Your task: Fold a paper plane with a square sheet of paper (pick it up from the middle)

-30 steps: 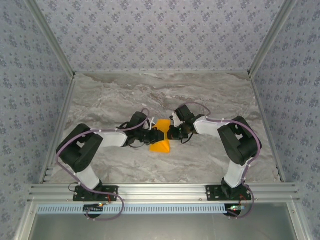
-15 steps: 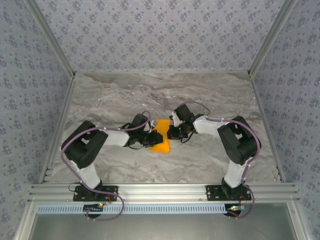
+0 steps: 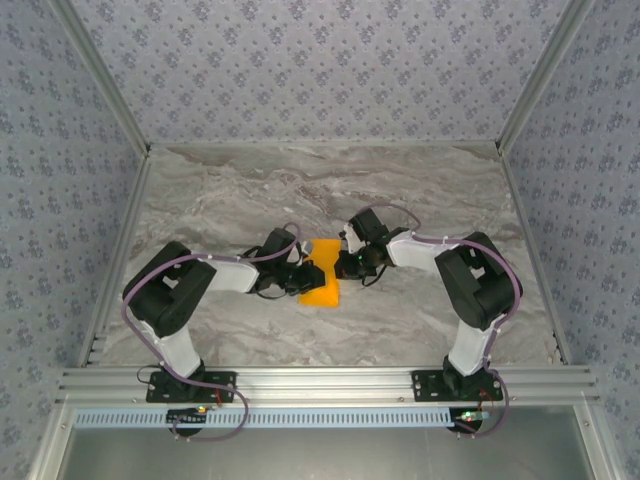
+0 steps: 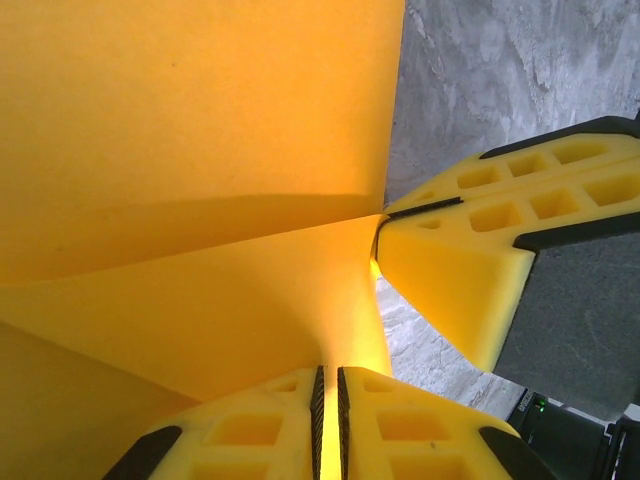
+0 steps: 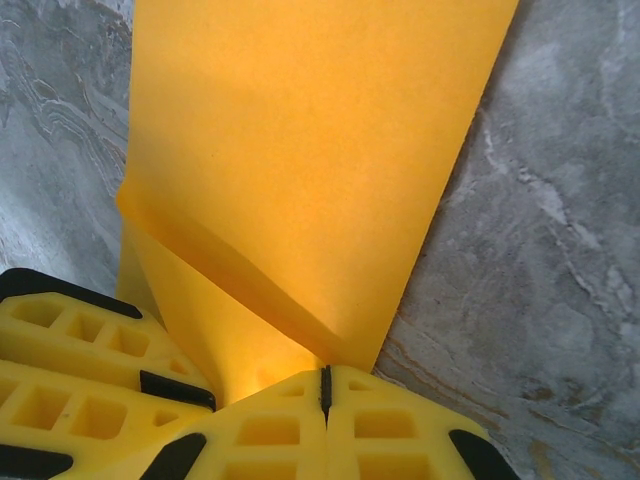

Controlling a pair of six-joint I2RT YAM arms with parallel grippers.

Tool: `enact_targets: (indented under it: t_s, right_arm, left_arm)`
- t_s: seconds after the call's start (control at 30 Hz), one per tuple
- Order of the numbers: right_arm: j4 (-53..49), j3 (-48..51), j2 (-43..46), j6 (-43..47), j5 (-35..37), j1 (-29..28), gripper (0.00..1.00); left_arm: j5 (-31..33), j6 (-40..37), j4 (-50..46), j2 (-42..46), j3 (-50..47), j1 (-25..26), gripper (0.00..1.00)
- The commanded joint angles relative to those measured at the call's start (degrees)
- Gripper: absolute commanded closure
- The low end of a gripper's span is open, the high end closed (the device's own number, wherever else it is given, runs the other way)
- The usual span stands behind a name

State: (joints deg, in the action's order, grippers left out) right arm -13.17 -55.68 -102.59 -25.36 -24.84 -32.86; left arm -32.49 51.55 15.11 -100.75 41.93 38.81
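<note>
The left gripper (image 4: pixel 328 385) is almost closed over a thin, bright-orange square sheet of paper (image 4: pixel 200 130). A raised fold of the sheet lies beneath its slightly parted yellow foam pads (image 4: pixel 410 430). The right gripper (image 5: pixel 324 385) faces it, clamped tight on the same ridge from the opposite side.

From the bases at the near edge, the left arm (image 3: pixel 175 300) and right arm (image 3: pixel 475 285) bow their elbows outward. Their forearms angle inward and low, so the two grippers meet tip to tip.

The sheet sits at the middle of the grey marbled table (image 3: pixel 250 190), between the fingertips. It is creased narrower than a square, with its long axis running roughly near to far. Its near end lies flat on the table.
</note>
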Motion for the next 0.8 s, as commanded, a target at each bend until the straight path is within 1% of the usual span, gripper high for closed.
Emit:
enact_targets:
  t_s: [0.0, 0.1, 0.23, 0.33, 0.5, 0.77]
  right_arm:
    - [-1.1, -1.4, -1.2, 1.2, -0.2, 0.6, 0.97]
    - [-1.1, -1.4, -1.1, 1.3, -0.5, 0.5, 0.97]
    - [-1.0, -1.3, -0.9, 1.3, -0.6, 0.6, 0.97]
    - [-1.0, -1.4, -0.9, 1.2, -0.6, 0.5, 0.97]
    - [-1.0, -1.3, -1.0, 1.1, -0.6, 0.6, 0.97]
    - [-1.0, -1.3, -1.2, 1.1, -0.4, 0.5, 0.97]
  left_arm:
    - [0.0, -1.0, -0.6, 0.9, -0.6, 0.3, 0.85]
    - [-1.0, -0.7, 0.9, 3.5, -0.9, 0.4, 0.85]
    - [-0.7, -0.7, 1.1, 6.1, -0.4, 0.3, 0.84]
    - [0.2, -0.9, -0.3, 4.8, 1.2, 0.3, 0.84]
    - [0.0, 0.3, 0.7, 1.5, 2.3, 0.5, 0.85]
    - [1.7, -0.6, -2.1, 0.7, 2.2, 0.5, 0.86]
